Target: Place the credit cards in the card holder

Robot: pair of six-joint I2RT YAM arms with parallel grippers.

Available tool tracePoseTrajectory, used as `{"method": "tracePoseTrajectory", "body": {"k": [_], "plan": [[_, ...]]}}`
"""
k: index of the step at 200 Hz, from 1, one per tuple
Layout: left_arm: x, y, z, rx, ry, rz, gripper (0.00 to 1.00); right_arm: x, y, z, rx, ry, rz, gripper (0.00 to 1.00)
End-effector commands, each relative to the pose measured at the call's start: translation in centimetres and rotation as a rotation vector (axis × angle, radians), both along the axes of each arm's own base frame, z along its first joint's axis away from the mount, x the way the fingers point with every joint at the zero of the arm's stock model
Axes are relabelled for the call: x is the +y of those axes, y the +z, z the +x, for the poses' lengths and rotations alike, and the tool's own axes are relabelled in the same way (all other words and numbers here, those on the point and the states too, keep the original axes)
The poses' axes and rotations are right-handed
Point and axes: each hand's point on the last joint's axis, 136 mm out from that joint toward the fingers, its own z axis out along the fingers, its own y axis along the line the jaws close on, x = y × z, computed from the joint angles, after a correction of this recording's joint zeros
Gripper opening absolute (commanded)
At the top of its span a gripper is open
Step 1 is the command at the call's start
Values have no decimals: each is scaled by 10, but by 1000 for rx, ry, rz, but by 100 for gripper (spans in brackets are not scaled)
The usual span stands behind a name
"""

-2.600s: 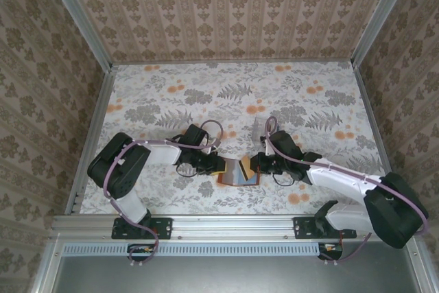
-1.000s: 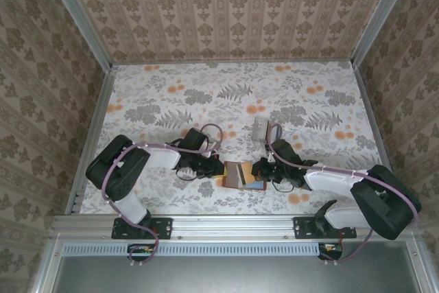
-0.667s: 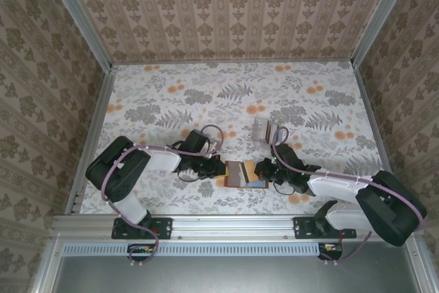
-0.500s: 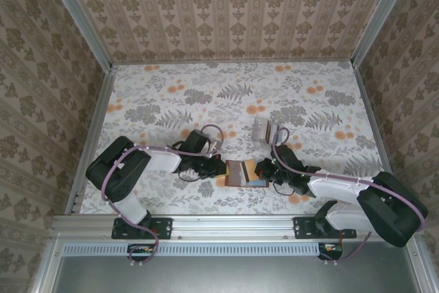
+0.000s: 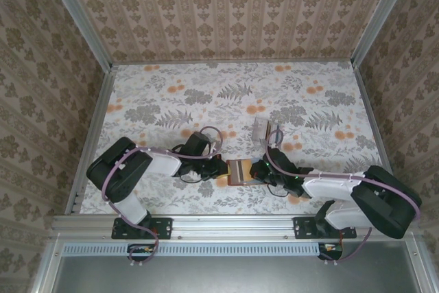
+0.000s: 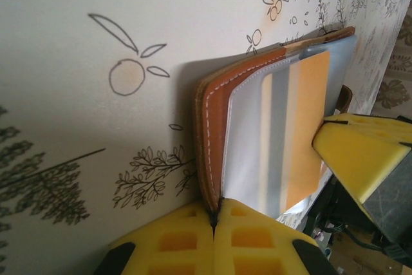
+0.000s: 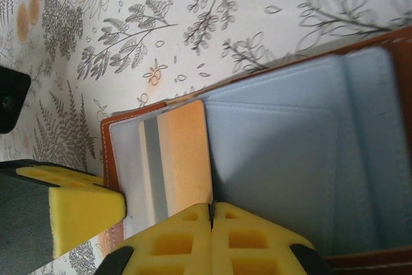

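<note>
The task looked under way rather than done: one card (image 7: pixel 172 159), striped orange and grey, lay over one half of the open holder (image 5: pixel 237 169) near the table's (image 5: pixel 206 94) front edge. Whether it sat inside a pocket could not be told, and seating it was probably still to do; how many cards remained was unclear. Both arms reached low and inward, wrists nearly meeting across the holder. The left gripper (image 6: pixel 215 214) was clenched on the holder's leather edge, pinning it. The right gripper (image 7: pixel 211 214) was clenched too, apparently pinching the card's corner beside the fold.
</note>
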Motion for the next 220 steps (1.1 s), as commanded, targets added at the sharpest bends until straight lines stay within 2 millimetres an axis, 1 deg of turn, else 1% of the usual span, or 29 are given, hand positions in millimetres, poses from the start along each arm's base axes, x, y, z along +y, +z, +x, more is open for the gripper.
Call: {"method": "tracePoseTrajectory", "body": {"k": [1,20,23,40,65,87,95,98,104,128,151,175,193,210,213,220], "plan": [[12,-23,-6,34,49,93,0,12,-3,1,22,6,-12,3],[12,-22,-6,25,53,90,0,24,2,2,14,25,6,5],[13,-22,-6,24,51,93,0,24,-4,1,27,28,-8,5],[14,-22,-6,21,33,110,0,30,-7,-1,37,49,-12,8],[15,-19,-5,1,31,110,0,30,-9,-7,50,66,-21,16],[14,-18,-4,5,20,101,0,25,-8,-10,43,93,-57,19],[12,-16,-4,2,17,90,0,22,-11,-13,53,98,-82,21],[12,-15,-4,0,15,86,0,23,-3,-11,34,101,-69,21],[12,-14,-4,-7,10,82,2,22,0,-12,25,107,-68,24],[16,-13,-4,-23,2,93,3,15,1,-14,11,123,-109,31],[18,-9,-5,-36,3,83,3,15,5,-13,-2,140,-123,31],[20,-6,-5,-40,-8,70,4,18,1,-12,-6,162,-138,22],[15,0,-4,-55,-21,36,7,25,0,-12,-2,191,-130,21],[14,-3,-4,-50,-30,42,10,29,2,-9,-11,201,-124,21],[14,-3,-4,-48,-28,40,12,28,-5,-10,7,205,-141,21],[13,-2,-4,-40,-24,29,15,30,-5,-10,10,213,-143,21]]}}
